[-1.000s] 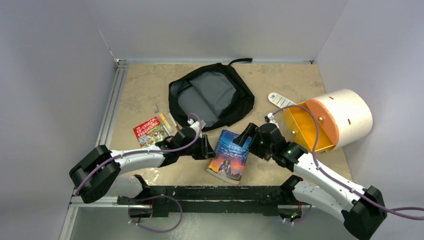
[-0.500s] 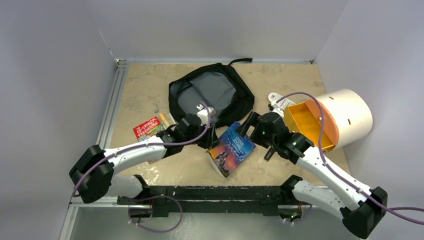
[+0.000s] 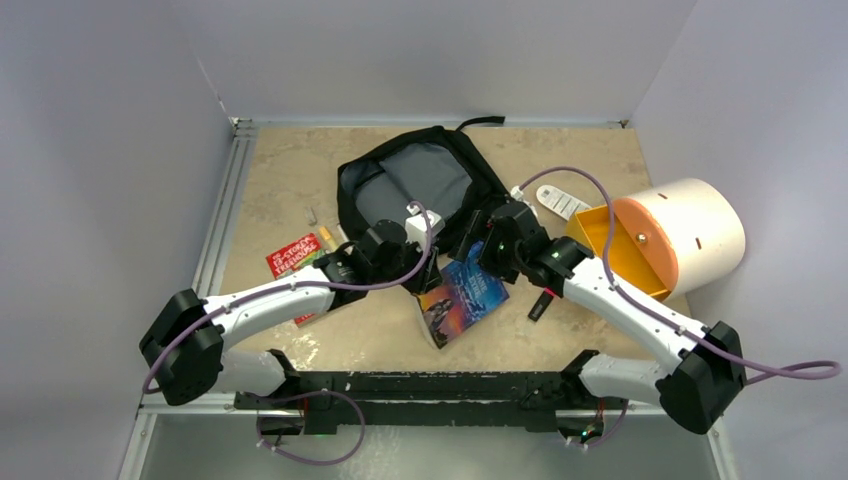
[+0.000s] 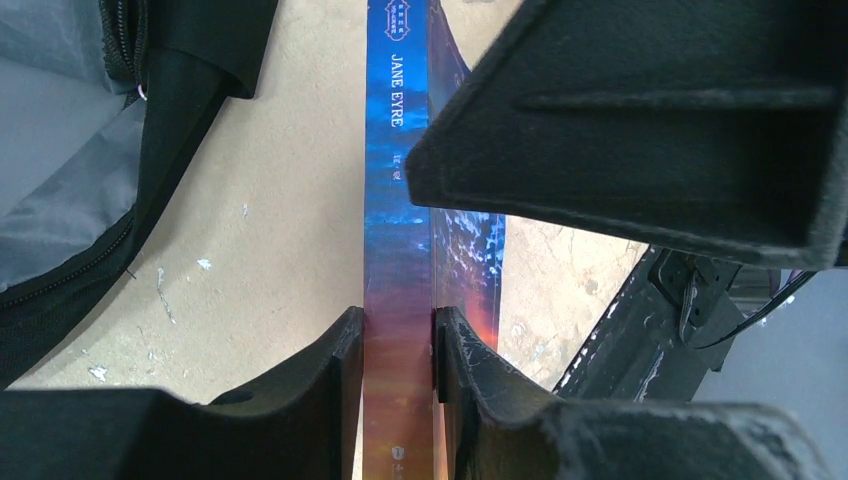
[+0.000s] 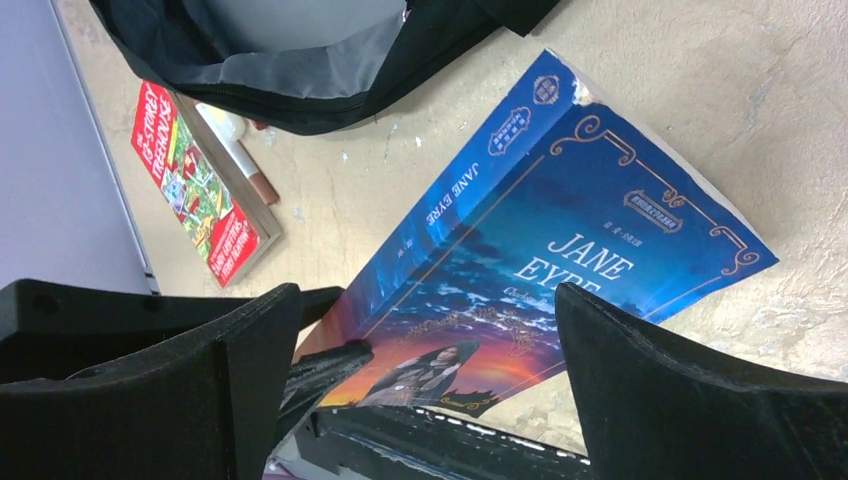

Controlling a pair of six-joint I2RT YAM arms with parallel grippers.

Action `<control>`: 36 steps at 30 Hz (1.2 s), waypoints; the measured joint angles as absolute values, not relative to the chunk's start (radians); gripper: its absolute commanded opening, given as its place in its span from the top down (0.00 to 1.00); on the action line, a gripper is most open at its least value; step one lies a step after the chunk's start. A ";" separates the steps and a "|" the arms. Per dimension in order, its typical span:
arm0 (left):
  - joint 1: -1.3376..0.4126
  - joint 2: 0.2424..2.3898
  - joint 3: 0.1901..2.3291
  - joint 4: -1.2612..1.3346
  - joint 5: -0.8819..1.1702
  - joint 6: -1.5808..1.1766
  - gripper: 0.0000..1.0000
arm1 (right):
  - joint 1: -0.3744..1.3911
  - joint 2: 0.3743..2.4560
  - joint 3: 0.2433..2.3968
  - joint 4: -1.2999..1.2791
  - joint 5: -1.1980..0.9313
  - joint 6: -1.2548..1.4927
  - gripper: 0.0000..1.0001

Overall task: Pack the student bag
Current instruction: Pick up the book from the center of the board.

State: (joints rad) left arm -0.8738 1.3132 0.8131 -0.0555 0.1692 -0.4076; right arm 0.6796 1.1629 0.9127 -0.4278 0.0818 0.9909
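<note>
1. One large, soft, black fabric student bag (image 3: 420, 190) is lying flat at the far middle of the beige table (image 3: 290, 160). Its flap is thrown back and its grey lining is showing, apparently so that things can be slid in.
2. Just in front of its mouth, a blue Jane Eyre paperback (image 3: 462, 298) is being held tilted rather than flat, seemingly for aiming at the opening.
3. The left gripper (image 4: 398, 335) is pinching the paperback across its thickness, jaws drawn in narrow against both covers at the spine.
4. The right gripper (image 5: 430, 330) is hovering over the front cover with jaws spread wide, gripping nothing; whether a finger is brushing the book cannot be told.
5. Off to the sides, a red picture book (image 3: 298, 262) is waiting on the left and a cream-and-orange cylinder (image 3: 680, 235) is lying on the right.
</note>
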 measured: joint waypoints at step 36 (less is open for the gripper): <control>-0.977 1.317 0.829 -0.057 0.086 -0.311 1.00 | 0.634 1.310 1.105 -0.681 0.164 0.933 0.02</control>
State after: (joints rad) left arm -0.9771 1.3170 0.8288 -0.0570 0.0860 -0.3111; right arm 0.6338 1.3098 1.1049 -0.6811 0.1642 0.9329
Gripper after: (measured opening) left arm 0.277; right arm 0.976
